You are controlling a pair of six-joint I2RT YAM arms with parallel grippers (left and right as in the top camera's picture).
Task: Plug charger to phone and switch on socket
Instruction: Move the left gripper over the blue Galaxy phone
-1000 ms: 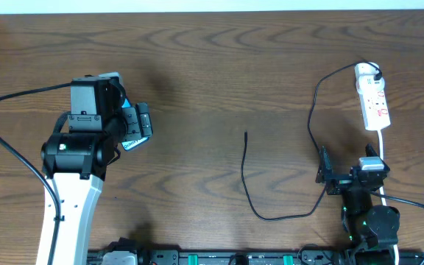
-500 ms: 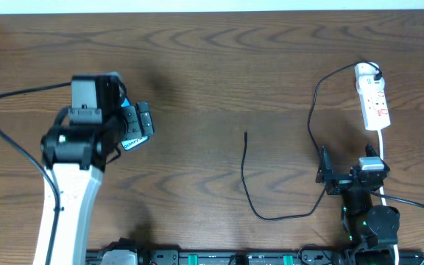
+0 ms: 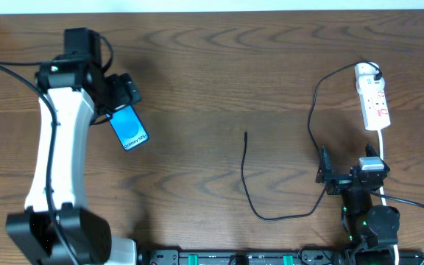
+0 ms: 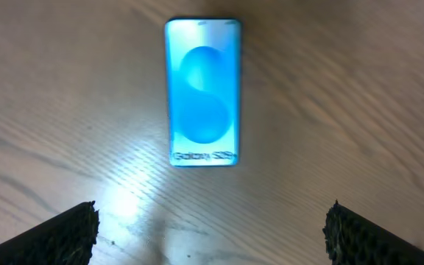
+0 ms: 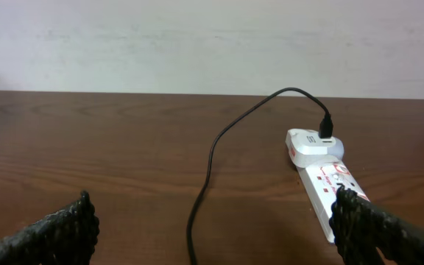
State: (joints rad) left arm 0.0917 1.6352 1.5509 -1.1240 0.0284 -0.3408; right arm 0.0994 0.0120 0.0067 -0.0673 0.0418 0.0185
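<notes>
The phone (image 3: 129, 126) lies flat on the wooden table, blue screen up; it also shows in the left wrist view (image 4: 203, 92). My left gripper (image 3: 121, 94) is open and empty, just behind the phone and apart from it (image 4: 212, 235). The charger (image 3: 244, 169) is a thin black cable; its free tip lies mid-table and its plug sits in the far end of the socket (image 3: 372, 99). My right gripper (image 3: 348, 175) is open and empty near the front edge, facing the socket (image 5: 322, 165) and the cable (image 5: 210, 158).
The socket's thick white cord (image 3: 383, 158) runs down toward the right arm's base. The charger cable loops across the table's right half. A pale wall (image 5: 197, 44) stands behind the table's far edge.
My left arm has swung back toward the far left. The phone, partly covered by the gripper before, now lies mostly in view on the table. The right arm has not moved.
</notes>
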